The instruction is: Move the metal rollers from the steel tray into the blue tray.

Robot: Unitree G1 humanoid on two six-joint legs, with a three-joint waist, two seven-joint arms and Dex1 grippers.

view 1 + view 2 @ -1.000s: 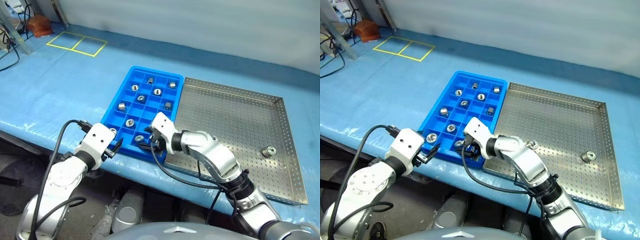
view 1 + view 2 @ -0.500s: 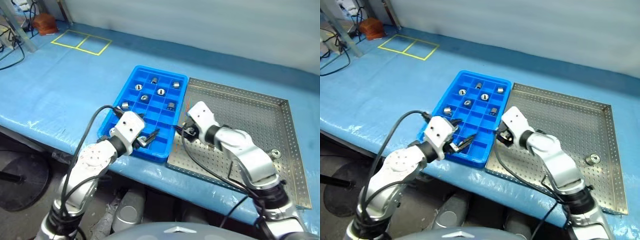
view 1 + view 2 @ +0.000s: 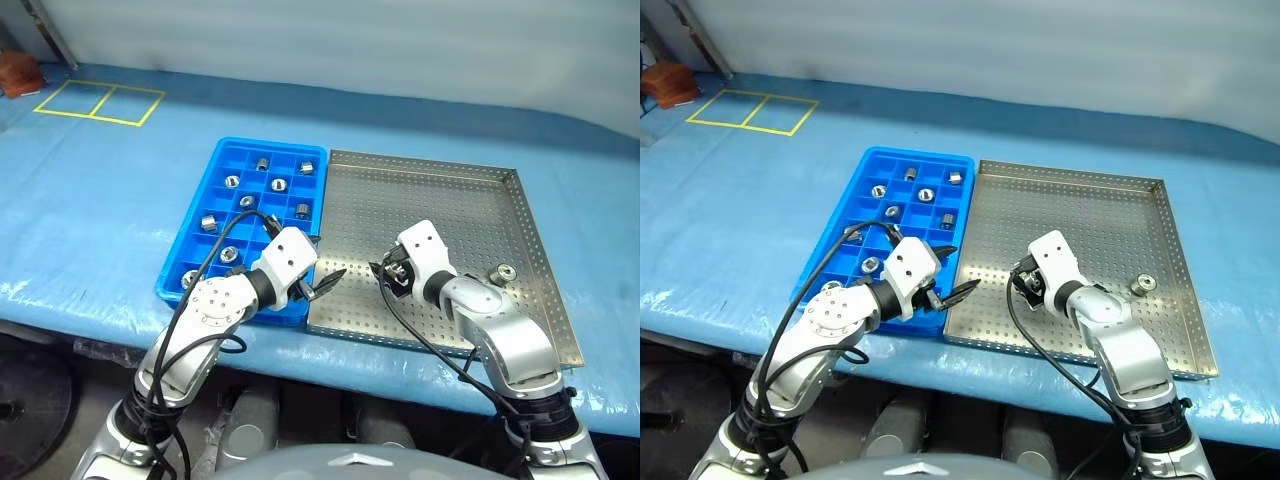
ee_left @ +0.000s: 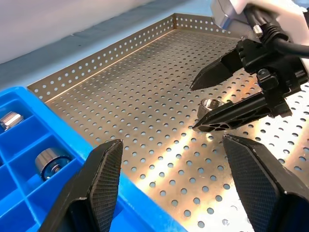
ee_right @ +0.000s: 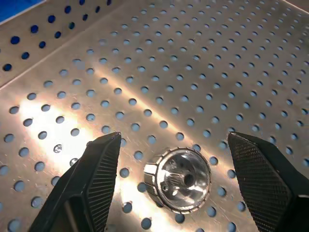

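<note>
Two metal rollers left in the steel tray (image 3: 440,200): one (image 5: 178,180) lies flat on the perforated floor between the spread fingers of the right gripper (image 5: 178,169), untouched; the other (image 3: 502,272) sits near the tray's right rim. Step in hand, I'd say: pick approach. Next move calls for lowering a bit and closing squarely on the roller's sides. Left gripper (image 4: 176,179) hovers at the seam with the blue tray (image 3: 190,268), fingers spread, empty.
</note>
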